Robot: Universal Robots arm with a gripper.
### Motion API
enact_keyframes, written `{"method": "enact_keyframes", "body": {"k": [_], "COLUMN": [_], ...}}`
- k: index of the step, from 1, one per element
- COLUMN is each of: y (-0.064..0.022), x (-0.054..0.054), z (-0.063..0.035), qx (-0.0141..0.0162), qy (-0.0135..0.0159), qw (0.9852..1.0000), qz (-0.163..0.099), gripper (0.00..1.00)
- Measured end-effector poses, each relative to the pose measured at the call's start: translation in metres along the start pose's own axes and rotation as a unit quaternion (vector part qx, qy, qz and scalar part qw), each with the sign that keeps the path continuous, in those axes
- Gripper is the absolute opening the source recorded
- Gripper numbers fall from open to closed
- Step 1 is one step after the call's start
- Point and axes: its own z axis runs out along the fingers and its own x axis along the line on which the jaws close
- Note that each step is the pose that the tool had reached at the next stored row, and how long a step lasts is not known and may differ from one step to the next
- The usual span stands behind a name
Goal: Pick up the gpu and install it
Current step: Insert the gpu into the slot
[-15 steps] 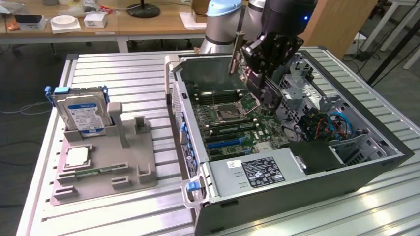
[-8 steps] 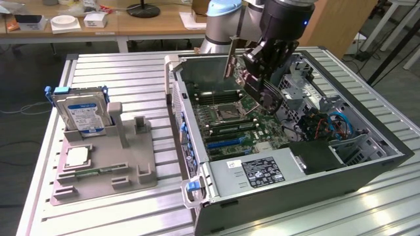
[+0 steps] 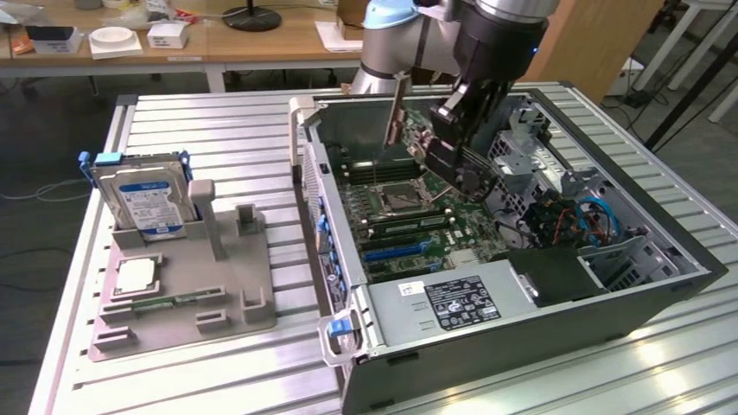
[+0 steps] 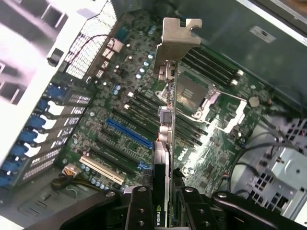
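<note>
Right now one gripper (image 3: pixel 455 138) is grasping one gpu (image 3: pixel 399 112), its two fingers (image 4: pixel 139 206) clenching the card from either side. It is holding the card on edge over the motherboard (image 3: pixel 398 203) inside one open computer case (image 3: pixel 554 337). The silvery bracket is pointing away from the fingers. In the wrist view the gripper is covering the card's near end, and whether the card is touching the board is hard to tell. One blue slot (image 4: pixel 127 132) is lying just beside the card's line. One power supply (image 3: pixel 461 301) is sitting at the case's near end, and tangled cables (image 3: pixel 576 220) are crowding the exterior view's right. Well apart, on the exterior view's left, one grey holder (image 3: pixel 231 285) is carrying one hard drive (image 3: pixel 144 199), one processor chip (image 3: pixel 136 275) and one memory stick (image 3: pixel 173 302).
</note>
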Motion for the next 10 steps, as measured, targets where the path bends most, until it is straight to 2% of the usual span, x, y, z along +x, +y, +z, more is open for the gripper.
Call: {"method": "enact_keyframes", "body": {"k": [5,10], "y": [-0.0002,-0.0005], "x": [0.000,0.000], "z": [0.0060,0.0122], "qx": [-0.0012,-0.0025], "qy": [0.0018,0.0036], "qw": [0.9990,0.9959], "qz": [-0.045,-0.091], "gripper": [0.26,0.26]}}
